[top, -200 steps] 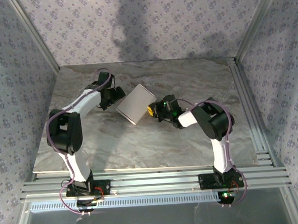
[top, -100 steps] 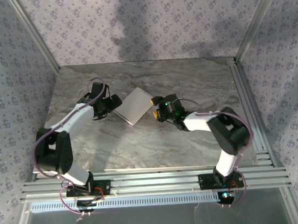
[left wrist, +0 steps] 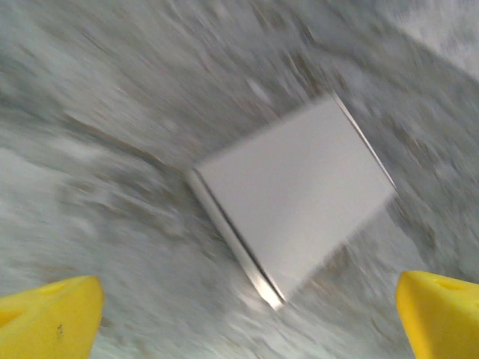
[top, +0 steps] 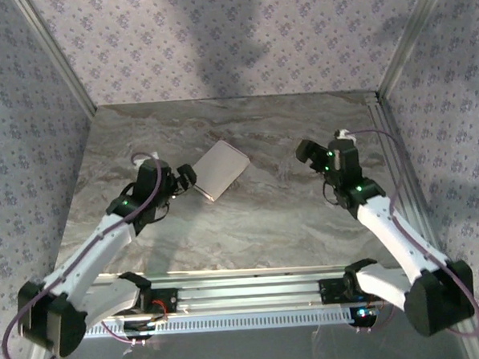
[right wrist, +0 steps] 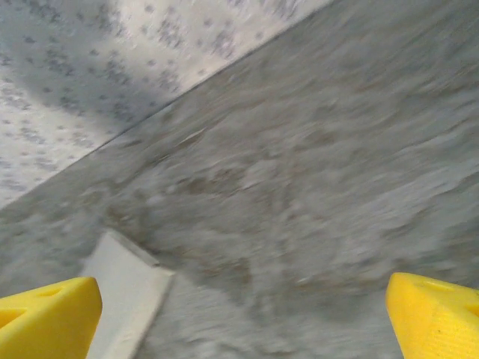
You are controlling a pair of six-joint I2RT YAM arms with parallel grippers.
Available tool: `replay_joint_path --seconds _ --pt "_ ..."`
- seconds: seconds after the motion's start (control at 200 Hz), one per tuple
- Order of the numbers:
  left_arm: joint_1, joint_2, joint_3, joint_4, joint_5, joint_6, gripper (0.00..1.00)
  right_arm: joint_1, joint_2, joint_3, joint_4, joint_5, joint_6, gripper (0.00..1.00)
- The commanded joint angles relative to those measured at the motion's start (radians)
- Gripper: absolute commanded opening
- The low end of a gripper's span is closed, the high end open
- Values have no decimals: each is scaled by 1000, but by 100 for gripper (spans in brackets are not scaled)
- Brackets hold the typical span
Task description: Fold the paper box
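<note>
The left gripper (top: 183, 180) and right gripper (top: 306, 150) are being drawn back from the box (top: 220, 170), jaws wide apart and empty, and it is being left flat, seemingly fully folded.

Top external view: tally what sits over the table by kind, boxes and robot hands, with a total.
Paper box: 1
Robot hands: 2, the left hand and the right hand, both open and off the box
Total: 3
</note>
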Motion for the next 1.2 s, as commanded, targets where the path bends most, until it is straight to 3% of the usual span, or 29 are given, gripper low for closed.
replay_joint_path --seconds 0.0,0.07,0.14,0.195,0.3,0.505,0.575,0.685,0.81,0.929,1.129,1.194 --pt "-16 -123 -64 -34 -400 9 100 -87 -99 -120 -2 108 -230 99" --pt "-16 -185 -143 84 -485 148 100 -129 -141 -250 231 14 -439 99" --pt "-16 -230 -248 279 -500 361 99 -128 -152 -355 362 83 -560 99" --pt "-13 -239 -304 347 -557 435 99 -152 -143 -390 396 80 -568 99" --pt "15 -206 -385 483 -530 564 100 -223 -77 -442 491 19 -529 99" --pt "163 -128 -444 691 -385 606 100 -247 229 -453 801 -88 -579 99" --pt "223 -84 -485 836 -325 650 100 -251 274 -397 743 -106 -616 99" --pt "319 0 -477 896 -239 644 100 -280 326 -396 834 -140 -669 99" --pt "371 131 -488 1024 -183 629 100 -343 411 -425 962 -193 -624 99" --pt "395 270 -495 1154 -154 651 100 -342 509 -440 1082 -227 -639 99" --pt "465 325 -450 1134 -75 659 100 -314 509 -377 964 -159 -650 99" --pt "515 435 -465 1288 -47 621 100 -313 516 -342 908 -149 -648 99"
